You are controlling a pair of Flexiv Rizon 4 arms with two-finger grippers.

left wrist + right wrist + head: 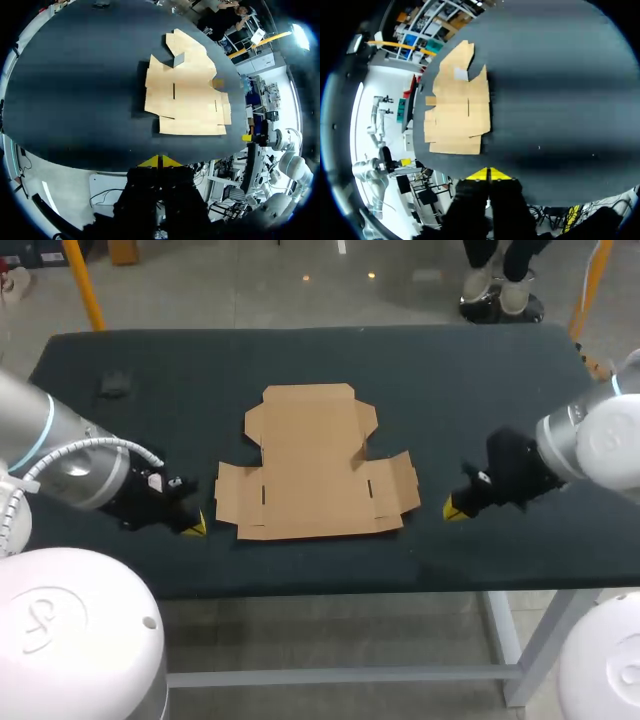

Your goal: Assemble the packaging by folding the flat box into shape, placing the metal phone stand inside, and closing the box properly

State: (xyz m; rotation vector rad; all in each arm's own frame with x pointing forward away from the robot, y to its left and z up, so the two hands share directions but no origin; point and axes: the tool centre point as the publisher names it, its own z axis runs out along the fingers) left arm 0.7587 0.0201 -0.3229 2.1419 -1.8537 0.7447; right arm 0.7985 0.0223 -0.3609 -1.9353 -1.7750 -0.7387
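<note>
A flat cardboard box [187,97] lies unfolded on the dark counter [75,90]. The jaws are pressed together, well apart from it.

A wide table [480,370] fills the middle of the scene, its top covered in a dark, matte, near-black cloth with rounded far corners; the surface lies flat and even, with soft lighter and darker bands across it in the wrist views; under the near edge a pale grey metal crossbar [340,676] runs along, joined to a leg [512,645] at the right; beyond the far edge lies a smooth grey floor [250,290], glossy enough to carry small bright reflections of overhead light.
</note>
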